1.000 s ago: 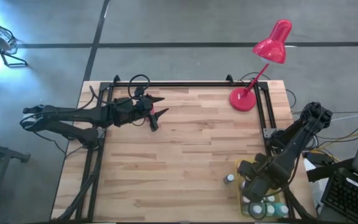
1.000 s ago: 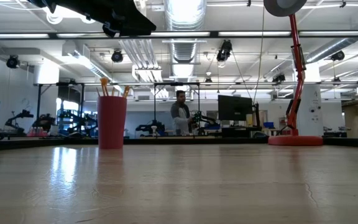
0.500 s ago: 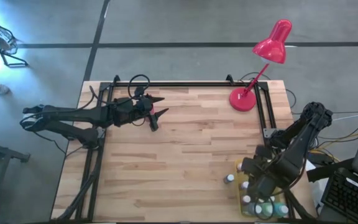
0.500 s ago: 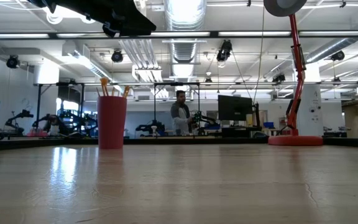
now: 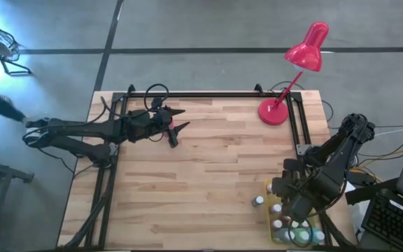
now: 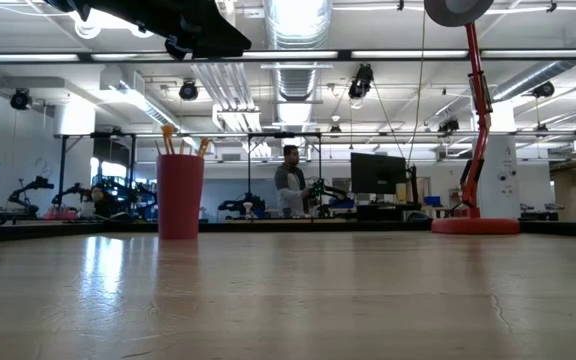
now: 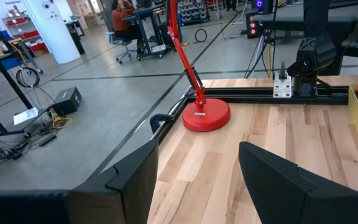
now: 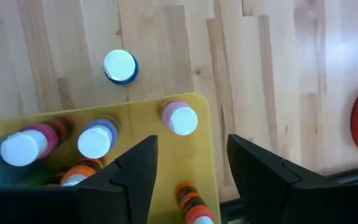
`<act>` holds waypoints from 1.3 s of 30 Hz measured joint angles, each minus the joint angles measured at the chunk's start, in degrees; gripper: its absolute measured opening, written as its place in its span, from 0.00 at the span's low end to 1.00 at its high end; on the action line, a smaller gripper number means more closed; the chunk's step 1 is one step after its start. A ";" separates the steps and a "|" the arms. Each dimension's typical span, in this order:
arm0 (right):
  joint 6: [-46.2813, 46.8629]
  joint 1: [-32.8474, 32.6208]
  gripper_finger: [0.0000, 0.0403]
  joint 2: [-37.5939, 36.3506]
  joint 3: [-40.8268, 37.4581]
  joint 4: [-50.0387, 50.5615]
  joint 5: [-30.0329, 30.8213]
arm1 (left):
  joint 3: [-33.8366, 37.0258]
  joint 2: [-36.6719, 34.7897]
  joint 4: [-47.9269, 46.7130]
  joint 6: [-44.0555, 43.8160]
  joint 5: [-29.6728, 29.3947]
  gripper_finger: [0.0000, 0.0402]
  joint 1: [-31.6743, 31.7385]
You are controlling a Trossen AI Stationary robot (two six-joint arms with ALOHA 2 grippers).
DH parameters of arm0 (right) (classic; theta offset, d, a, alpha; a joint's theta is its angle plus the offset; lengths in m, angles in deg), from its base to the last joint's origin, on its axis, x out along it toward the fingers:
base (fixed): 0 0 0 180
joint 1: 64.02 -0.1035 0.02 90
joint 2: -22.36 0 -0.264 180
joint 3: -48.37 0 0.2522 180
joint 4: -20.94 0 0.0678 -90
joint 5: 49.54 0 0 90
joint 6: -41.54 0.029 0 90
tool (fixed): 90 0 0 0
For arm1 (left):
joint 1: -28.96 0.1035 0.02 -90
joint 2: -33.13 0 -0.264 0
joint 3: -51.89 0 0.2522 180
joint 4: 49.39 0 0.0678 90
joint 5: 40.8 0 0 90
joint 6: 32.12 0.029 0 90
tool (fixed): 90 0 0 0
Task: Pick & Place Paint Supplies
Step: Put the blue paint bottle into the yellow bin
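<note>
two grippers, fingers apart, holding nothing: right gripper (image 8: pixel 188 171) over yellow tray (image 8: pixel 201 155) of paint bottles (image 8: pixel 179 118); left gripper (image 5: pixel 175 129) waits above desk (image 5: pixel 208 175).

Two dark, matte black jointed robot arms with thin black cables. The left tool (image 5: pixel 175 126) and right tool (image 8: pixel 188 171) each have two broad, angular black fingers.

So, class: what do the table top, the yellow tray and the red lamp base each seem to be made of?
Table top: wood, jointed strips with visible grain and a light sheen, probably sealed butcher block.
Yellow tray: looks like smooth plastic, one even colour with a rounded corner.
Red lamp base: glossy red, painted metal or plastic; the look leaves it open.
</note>
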 joint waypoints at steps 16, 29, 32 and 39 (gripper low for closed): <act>-5.21 5.19 0.51 -0.68 0.01 0.62 1.44 | 0.00 0.00 0.00 0.02 0.00 0.57 0.00; 3.70 8.34 0.50 -4.66 0.02 0.22 8.96 | 0.00 0.00 0.00 0.02 0.00 0.57 0.00; 5.16 9.18 0.49 -4.81 0.02 0.10 8.66 | 0.00 0.00 0.02 0.01 0.00 0.57 0.00; 5.11 11.24 0.46 -2.82 0.02 -2.36 6.28 | 0.00 0.00 0.00 0.00 0.00 0.57 0.00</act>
